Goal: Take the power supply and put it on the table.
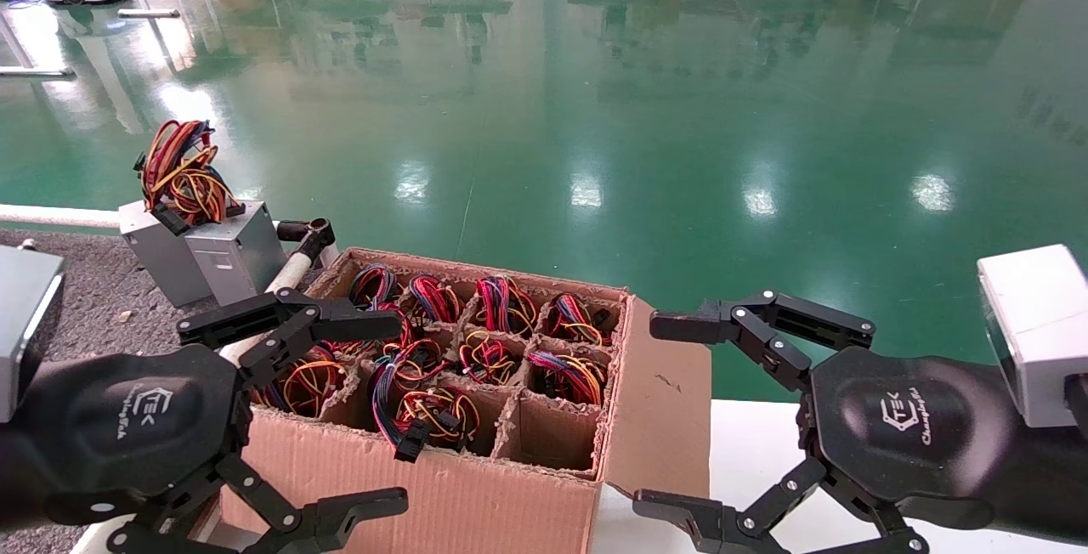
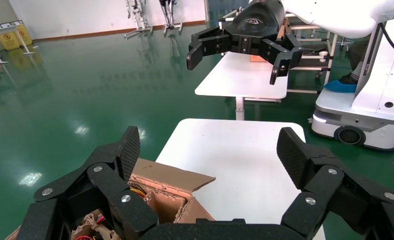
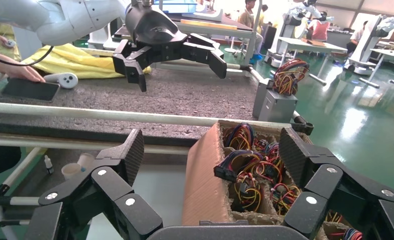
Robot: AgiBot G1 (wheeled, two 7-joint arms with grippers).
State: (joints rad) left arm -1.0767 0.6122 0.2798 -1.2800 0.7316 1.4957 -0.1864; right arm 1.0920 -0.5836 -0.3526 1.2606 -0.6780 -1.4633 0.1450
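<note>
Item: cardboard box (image 1: 442, 486), partitioned into cells, taken as landmark. It sits on a smooth white surface (image 1: 765, 452). Most cells show wire bundles (image 1: 489, 358) in red, yellow, orange and black; the near-right cell looks empty.

Item: power supply (image 1: 425, 414), a unit still in the box's front row. Only its wire bundle and a black connector draped over the partition are visible; the grey casing is sunk in the cell and cannot be seen.

Item: table (image 1: 93, 299), dark speckled surface left of the box, edged by a white tube (image 1: 289, 269). Two grey boxes (image 1: 204, 252) already stand on it just beyond the box's far-left corner, wires heaped on top.

Item: left gripper (image 1: 289, 414), over the box's left side, fingers spread wide, holding nothing.

Item: right gripper (image 1: 680, 409), beside the box's open right flap, above the white surface, fingers spread wide, holding nothing.

Handling, as judged: the metal casing is likely rigid, fairly heavy and smooth-sided. The wires are limp and may snag on the partitions or on neighbouring bundles. Pulling by the wires alone risks slipping or strain; the casing walls, reached down inside the cell, seem the sounder hold, lifted straight up.
</note>
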